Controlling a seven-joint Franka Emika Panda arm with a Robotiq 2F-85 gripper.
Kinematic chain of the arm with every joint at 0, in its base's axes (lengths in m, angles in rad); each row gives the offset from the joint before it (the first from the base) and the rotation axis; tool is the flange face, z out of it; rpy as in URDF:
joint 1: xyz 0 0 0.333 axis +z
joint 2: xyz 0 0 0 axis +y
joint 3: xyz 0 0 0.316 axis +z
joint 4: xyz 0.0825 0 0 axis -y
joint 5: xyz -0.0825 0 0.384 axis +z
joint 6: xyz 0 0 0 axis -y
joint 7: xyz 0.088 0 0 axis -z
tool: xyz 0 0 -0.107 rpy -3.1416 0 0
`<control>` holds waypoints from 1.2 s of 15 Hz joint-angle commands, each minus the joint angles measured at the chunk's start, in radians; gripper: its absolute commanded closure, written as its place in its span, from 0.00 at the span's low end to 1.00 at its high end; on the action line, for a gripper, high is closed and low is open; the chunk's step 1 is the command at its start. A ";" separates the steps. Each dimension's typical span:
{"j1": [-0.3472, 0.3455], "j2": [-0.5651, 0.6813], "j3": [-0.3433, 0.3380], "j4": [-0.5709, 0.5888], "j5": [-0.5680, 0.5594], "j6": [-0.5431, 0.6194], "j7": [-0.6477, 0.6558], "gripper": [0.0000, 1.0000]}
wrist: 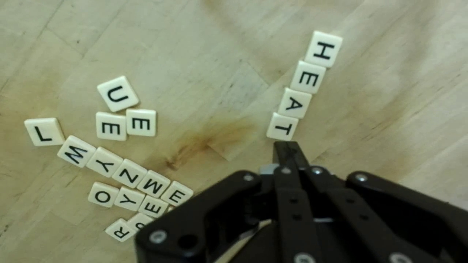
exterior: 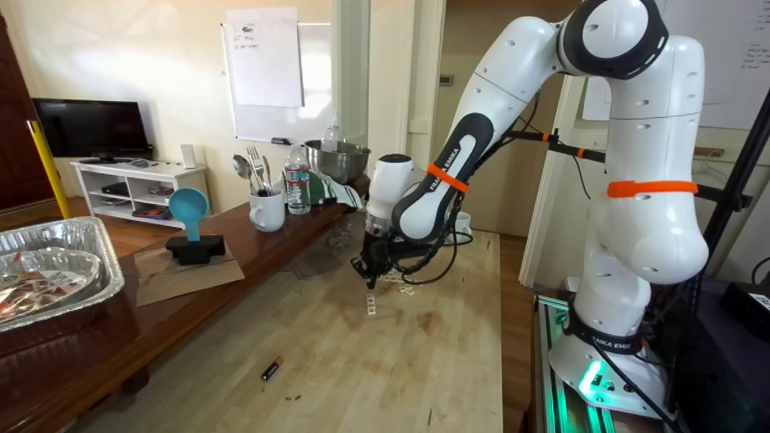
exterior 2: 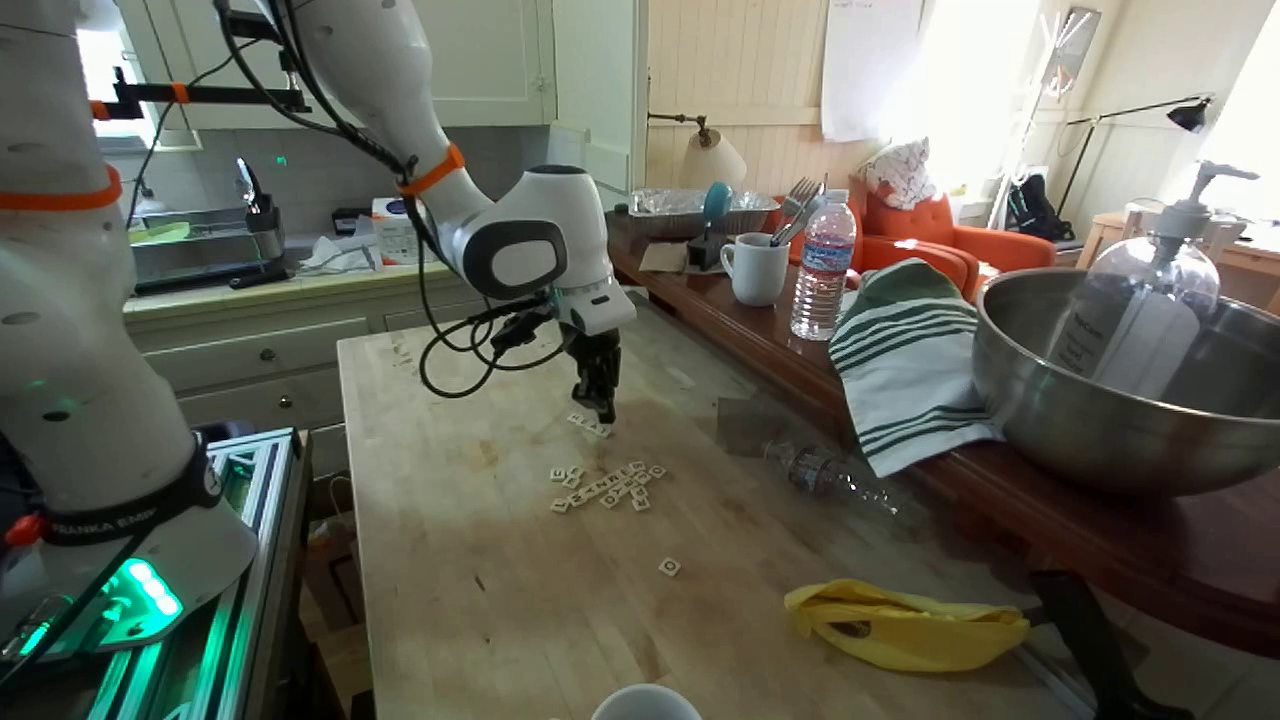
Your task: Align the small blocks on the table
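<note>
The small blocks are pale letter tiles on the wooden table (exterior: 385, 373). In the wrist view, a slanted row reads H (wrist: 324, 49), E (wrist: 309, 77), A (wrist: 295, 103), T (wrist: 282, 126), each touching its neighbour, slightly staggered. This row also shows in both exterior views (exterior: 370, 304) (exterior 2: 590, 425). More tiles lie in a loose cluster (wrist: 129, 173) to the left, partly hidden by the gripper. A lone O tile (exterior 2: 669, 567) lies apart. My gripper (wrist: 287, 143) has its fingertips together and empty, just beside the T end; contact cannot be told. It points down in both exterior views (exterior: 370, 284) (exterior 2: 606, 415).
A battery (exterior: 272, 368) lies on the table. An exterior view shows a yellow object (exterior 2: 905, 625), a black handle (exterior 2: 1095, 640), a lying clear bottle (exterior 2: 825, 472) and a white mug (exterior 2: 648, 703). A raised dark counter (exterior: 150, 313) with a steel bowl (exterior 2: 1150, 430) runs alongside.
</note>
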 commanded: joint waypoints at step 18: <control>-0.028 -0.169 0.140 -0.018 -0.223 -0.163 -0.777 1.00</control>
